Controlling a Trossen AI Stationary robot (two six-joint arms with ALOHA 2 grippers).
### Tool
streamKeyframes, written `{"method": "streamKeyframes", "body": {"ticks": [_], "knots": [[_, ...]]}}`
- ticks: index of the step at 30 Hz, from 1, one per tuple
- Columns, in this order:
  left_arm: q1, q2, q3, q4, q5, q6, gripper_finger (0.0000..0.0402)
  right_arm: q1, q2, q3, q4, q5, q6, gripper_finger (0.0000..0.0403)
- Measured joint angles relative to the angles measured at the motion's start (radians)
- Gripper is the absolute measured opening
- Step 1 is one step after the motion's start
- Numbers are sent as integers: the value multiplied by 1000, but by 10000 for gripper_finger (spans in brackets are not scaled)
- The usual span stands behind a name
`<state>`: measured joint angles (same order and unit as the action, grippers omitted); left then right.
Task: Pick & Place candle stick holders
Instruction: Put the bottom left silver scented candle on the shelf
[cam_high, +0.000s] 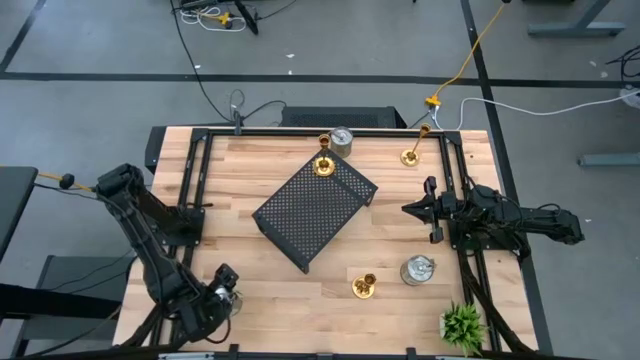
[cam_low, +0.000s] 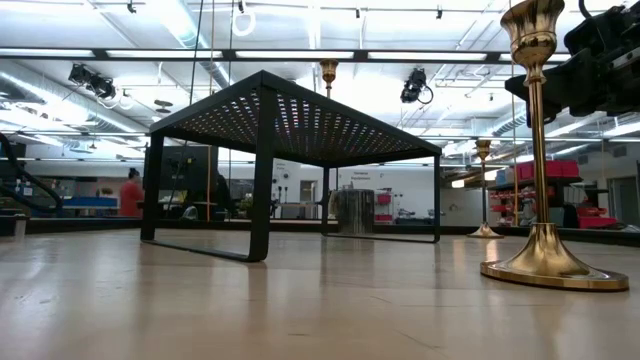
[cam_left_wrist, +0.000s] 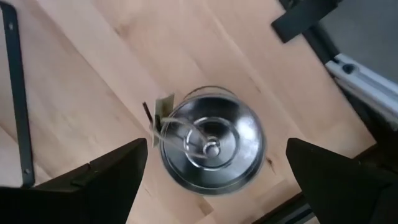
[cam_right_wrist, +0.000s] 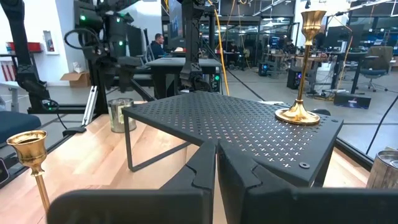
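While the black perforated tray (cam_high: 314, 211) sits upturned like a low stand at mid-table, the candle stick holders are scattered around it, presumably waiting to be set on top. One gold holder (cam_high: 324, 164) already stands on the tray's far corner; a silver holder (cam_high: 341, 140) sits just beyond that corner, another gold holder (cam_high: 411, 155) farther right of it, and a gold one (cam_high: 364, 287) and a silver one (cam_high: 417, 270) lie on the tray's near-right side. The left gripper (cam_left_wrist: 214, 177) hangs over the last silver holder (cam_left_wrist: 211, 147), well off the tray's near-left side, fingers spread wide either side, touching nothing, apparently lining up a grasp. The right gripper (cam_right_wrist: 216, 163) waits right of the tray, fingers pressed together, empty.
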<state>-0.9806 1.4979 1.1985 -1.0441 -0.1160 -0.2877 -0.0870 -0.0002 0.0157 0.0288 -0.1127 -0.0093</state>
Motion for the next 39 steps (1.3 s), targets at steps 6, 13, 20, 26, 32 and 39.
{"method": "streamKeyframes", "body": {"ticks": [6, 13, 20, 26, 32, 39], "knots": [[0, 0, -25, 6, -3, -24, 392, 0, 0, 0, 0, 0, 0, 23], [0, 0, -28, 9, -12, -111, 392, 0, 0, 0, 0, 0, 0, 23], [0, 0, -28, 43, -15, -162, 392, 0, 0, 0, 0, 0, 0, 23], [0, 0, -28, 46, -19, -186, 394, 0, 0, 0, 0, 0, 0, 23], [0, 0, -78, 59, -17, -259, 399, 0, 0, 0, 0, 0, 0, 23], [-1, 0, -113, 76, 53, -282, 399, 0, 0, 0, 0, 0, 0, 23]]}}
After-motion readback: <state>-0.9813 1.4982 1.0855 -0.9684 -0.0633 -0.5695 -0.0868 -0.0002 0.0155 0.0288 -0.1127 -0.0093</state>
